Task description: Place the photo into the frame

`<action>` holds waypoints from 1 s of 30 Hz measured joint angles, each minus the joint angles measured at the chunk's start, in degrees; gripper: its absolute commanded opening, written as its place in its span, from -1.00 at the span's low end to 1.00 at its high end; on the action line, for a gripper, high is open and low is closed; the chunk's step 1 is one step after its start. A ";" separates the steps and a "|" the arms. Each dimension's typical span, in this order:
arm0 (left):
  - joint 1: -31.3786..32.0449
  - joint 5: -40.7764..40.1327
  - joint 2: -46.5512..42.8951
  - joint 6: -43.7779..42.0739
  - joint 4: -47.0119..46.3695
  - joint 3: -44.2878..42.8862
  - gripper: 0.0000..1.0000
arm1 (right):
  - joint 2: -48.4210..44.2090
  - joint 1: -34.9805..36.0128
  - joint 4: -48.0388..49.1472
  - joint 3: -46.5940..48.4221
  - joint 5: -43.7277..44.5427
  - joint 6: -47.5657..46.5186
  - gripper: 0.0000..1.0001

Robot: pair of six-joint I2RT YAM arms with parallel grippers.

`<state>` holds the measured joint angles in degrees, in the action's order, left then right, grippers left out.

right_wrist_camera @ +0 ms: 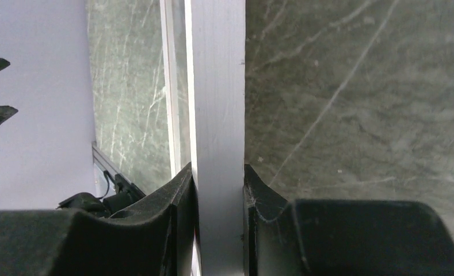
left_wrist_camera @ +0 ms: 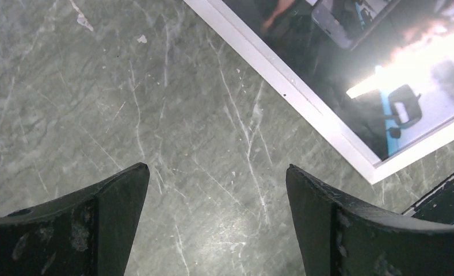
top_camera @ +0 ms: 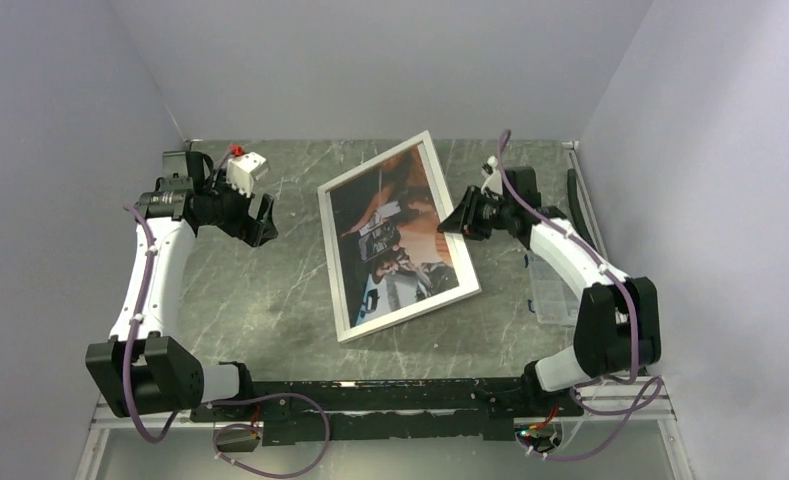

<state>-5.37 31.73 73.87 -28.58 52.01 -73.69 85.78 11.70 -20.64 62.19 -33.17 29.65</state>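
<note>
Plainly, the frame (top_camera: 408, 313) lay slantwise at the centre of the top view over the table (top_camera: 260, 300), white face up, and the photo (top_camera: 395, 240) showed inside its border, so we judged it seated there or nearly so. The right gripper (top_camera: 452, 222) met the frame's edge just right of centre, jaws pinched narrow on the rail. The left gripper (top_camera: 265, 222) hovered left of centre, spread wide and holding nothing

We judged the frame light and stiff but thin, so a pinch across the rail seemed the sound hold, though a long frame taken at one spot would likely swing or droop at its far corner. The glossy face looked slippery and easily marked, and we would keep off it

The right wrist view gave what the top view could not: the frame (right_wrist_camera: 216, 86) as a pale rail running up the middle of the picture, with a jaw touching it on either side. The left wrist view showed the left gripper (left_wrist_camera: 216, 168) over the table, apart from the frame (left_wrist_camera: 287, 92) at the upper right, and strong glare on the photo (left_wrist_camera: 305, 34). The gripped edge stood off the table
</note>
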 measured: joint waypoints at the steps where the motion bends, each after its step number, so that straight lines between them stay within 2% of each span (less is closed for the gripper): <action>1: -0.48 0.17 0.22 0.50 -0.31 0.20 0.88 | -1.51 -0.37 2.84 -3.41 -0.48 1.27 -0.50; 4: -0.94 0.81 0.39 2.40 -1.20 1.16 0.88 | -3.28 -1.11 11.39 -11.28 -1.77 4.85 -0.35; 8: -1.01 1.46 0.39 4.72 -3.72 4.31 0.88 | -2.32 -1.05 19.58 -16.59 -1.18 6.73 -0.14; 15: -1.75 1.49 0.57 7.89 -9.66 13.03 0.88 | 2.43 -0.81 24.48 -21.03 5.79 6.19 0.35; 16: -1.92 1.51 0.79 8.33 -10.29 13.73 0.88 | 2.56 -0.76 24.55 -21.38 6.80 5.99 0.50; 17: -2.14 1.62 1.09 8.66 -11.28 14.36 0.88 | 2.62 -0.72 24.57 -21.68 8.22 5.73 0.90; 18: -2.34 1.70 1.53 9.05 -12.37 14.93 0.88 | 2.62 -0.72 24.41 -21.75 9.22 5.53 0.98; 24: -2.89 2.12 4.04 11.37 -18.62 18.08 0.88 | 1.18 -0.61 22.14 -21.31 16.55 2.84 1.00; 27: -2.97 1.86 5.38 13.20 -22.64 20.00 0.88 | -2.19 -0.52 18.34 -20.31 23.10 0.92 1.00; 30: -2.97 -0.50 6.21 16.98 -29.16 23.06 0.88 | -7.76 -0.52 15.50 -19.21 34.14 -1.81 1.00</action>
<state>-8.34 31.22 80.07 -11.60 22.85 -50.63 78.02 11.18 -5.15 42.98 0.97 27.83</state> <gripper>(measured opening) 0.941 0.997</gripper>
